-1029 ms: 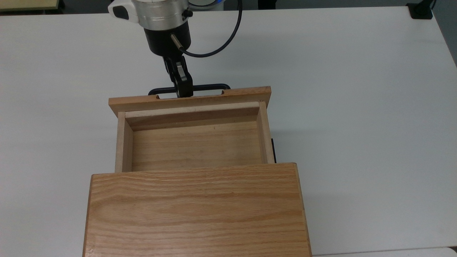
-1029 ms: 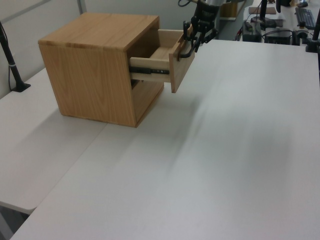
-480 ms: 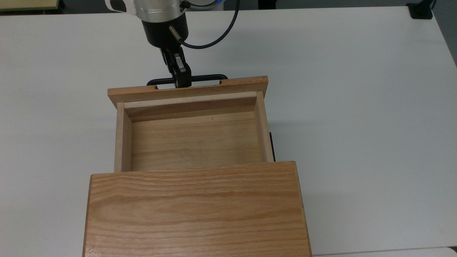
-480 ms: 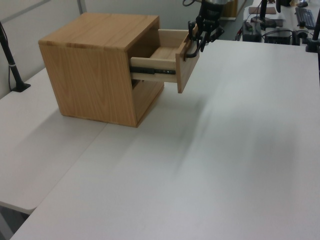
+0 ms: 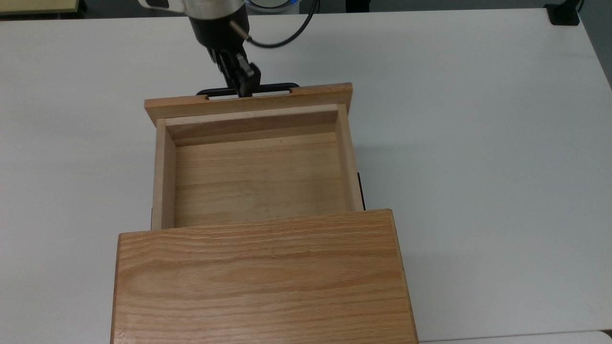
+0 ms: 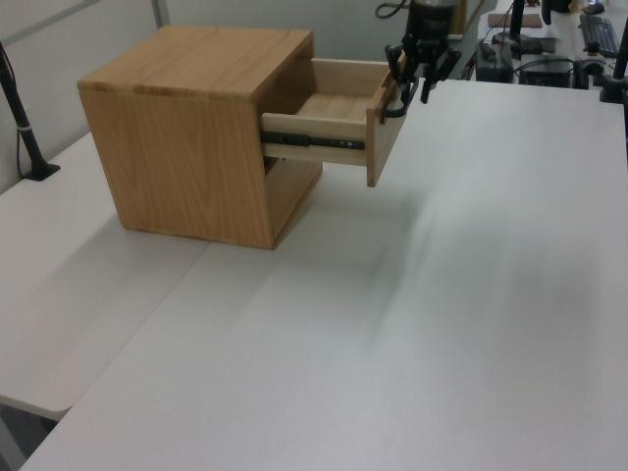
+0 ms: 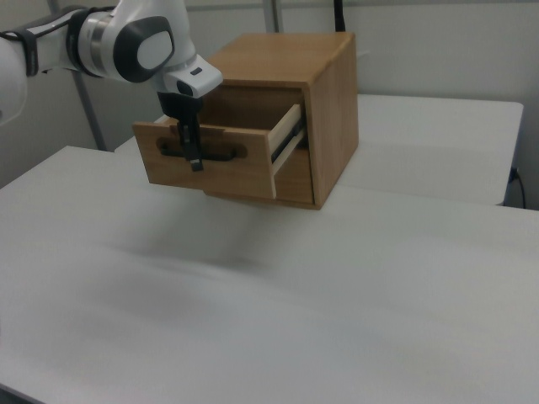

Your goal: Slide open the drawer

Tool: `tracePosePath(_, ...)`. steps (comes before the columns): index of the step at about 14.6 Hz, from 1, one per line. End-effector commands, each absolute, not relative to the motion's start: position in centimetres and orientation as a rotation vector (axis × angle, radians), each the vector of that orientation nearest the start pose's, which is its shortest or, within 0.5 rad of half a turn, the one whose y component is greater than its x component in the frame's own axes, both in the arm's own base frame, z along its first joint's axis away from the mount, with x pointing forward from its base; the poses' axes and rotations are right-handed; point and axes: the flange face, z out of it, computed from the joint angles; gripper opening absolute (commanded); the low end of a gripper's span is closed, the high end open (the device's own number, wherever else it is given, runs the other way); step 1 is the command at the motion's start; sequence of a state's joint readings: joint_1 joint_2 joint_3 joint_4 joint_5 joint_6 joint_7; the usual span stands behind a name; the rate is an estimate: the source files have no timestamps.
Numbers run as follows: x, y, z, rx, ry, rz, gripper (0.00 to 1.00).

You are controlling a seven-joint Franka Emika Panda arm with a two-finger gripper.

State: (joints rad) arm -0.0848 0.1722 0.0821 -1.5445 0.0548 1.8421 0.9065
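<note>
Hand (image 5: 245,86) releases one drawer's (image 5: 260,172) one handle (image 5: 248,89)

drawer (image 6: 339,123) pulled out of cabinet (image 6: 191,137), pincer (image 6: 417,80) at handle (image 6: 392,106)

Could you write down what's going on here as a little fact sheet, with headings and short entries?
Machine: one white robot arm with a black two-finger pincer
Furniture: light oak wooden cabinet on a white table
Moving part: light oak wooden drawer, pulled well out of the cabinet
Drawer contents: nothing visible inside
Handle: long black metal bar handle on the drawer's front panel
Pincer position: at the handle, near its middle
Slide rail: black metal rail showing along the drawer's side
</note>
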Motion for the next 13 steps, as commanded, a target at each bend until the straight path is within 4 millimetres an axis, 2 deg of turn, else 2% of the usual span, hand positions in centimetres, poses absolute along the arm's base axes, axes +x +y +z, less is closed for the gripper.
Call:
tracePosePath(1, 61.0, 0.9, 56.9, -2.764, 1.277, -0.119, 1.0)
tracePosePath(3, 60.7, 0.9, 57.2, -2.777, 1.273, -0.09, 1.0)
tracePosePath(9, 57.4, 0.8, 61.8, -2.842, 1.135, -0.085, 1.0)
tracePosePath(13, 55.9, 0.0, 63.4, -2.924, 0.952, -0.094, 1.0)
